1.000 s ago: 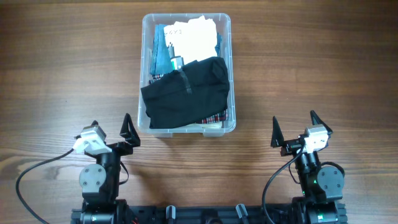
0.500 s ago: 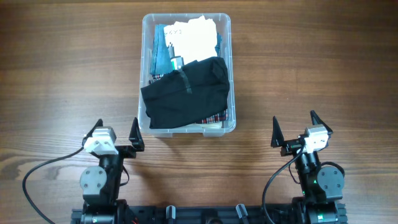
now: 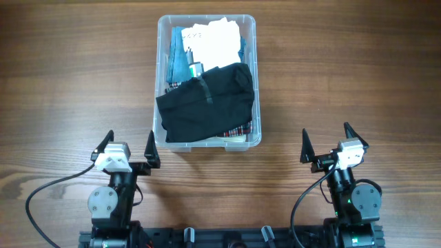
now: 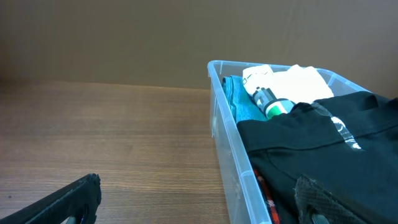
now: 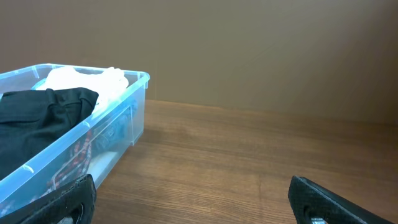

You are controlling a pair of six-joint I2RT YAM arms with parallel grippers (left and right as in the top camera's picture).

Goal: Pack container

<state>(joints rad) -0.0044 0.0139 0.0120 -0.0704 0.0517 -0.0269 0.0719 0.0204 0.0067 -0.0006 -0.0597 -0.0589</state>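
Note:
The clear plastic container [image 3: 255, 83] stands at the table's middle back. It holds a black garment [image 3: 207, 103], white cloth [image 3: 210, 38], teal cloth [image 3: 178, 58], a small green-capped bottle [image 3: 195, 69] and plaid fabric. My left gripper [image 3: 127, 146] is open and empty, just left of the container's near-left corner. My right gripper [image 3: 327, 142] is open and empty, to the right of the container. The container also shows in the left wrist view [image 4: 239, 162] and in the right wrist view [image 5: 99, 134]. The left fingers [image 4: 199, 202] frame table and the container's left side, and the right fingers [image 5: 193, 199] frame bare table.
The wooden table [image 3: 344, 76] stretches to both sides of the container. Black cables [image 3: 48, 189] run from each arm base at the front edge.
My left gripper has moved a little to the right and turned to face straight ahead, ending near the container's near-left corner. The right arm has not moved.

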